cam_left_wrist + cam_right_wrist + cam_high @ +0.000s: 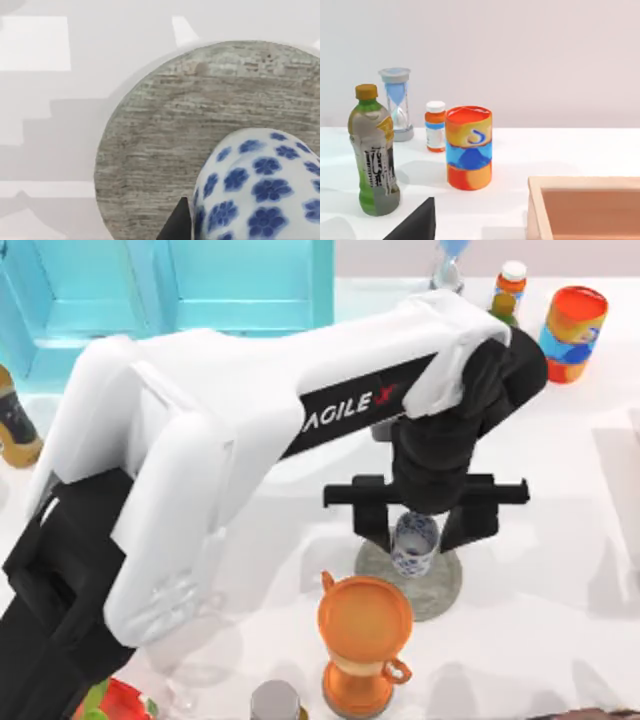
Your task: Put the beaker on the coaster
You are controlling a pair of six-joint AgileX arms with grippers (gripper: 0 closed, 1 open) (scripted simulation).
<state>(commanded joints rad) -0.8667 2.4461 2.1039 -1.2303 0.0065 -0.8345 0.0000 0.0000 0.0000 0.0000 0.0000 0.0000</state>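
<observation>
Teal crate (180,290) upper left of the top view, compartments look bare. Wooden box (585,207) lower right of the right wrist view, inside partly visible from this angle.

Left arm (200,470) runs from lower left to centre of the top view. Left gripper (425,530) sits centre-right, pointing down over the coaster (440,590). Fingers (372,515) spread on either side of the beaker (415,545), close to its wall; can't tell whether they're clamped on it or just beside it. In the left wrist view one dark fingertip (177,225) sits right against the beaker (260,190) wall.

Beaker is upright on the coaster, toward its upper part in the top view, between the fingers. Left wrist view: blue-flower wall lower right, grey coaster (160,140) around it. Interior not resolvable.

Orange jug (365,645) stands just below the coaster, bottom centre, apart from it.

Orange-blue can (572,335) upper right, closed top. Pill bottle (510,285) and hourglass (450,265) beside it along the top edge. Green bottle (375,155) left in the right wrist view, capped.

Right gripper: dark tip (417,225) at the bottom of its wrist view, state unclear.
</observation>
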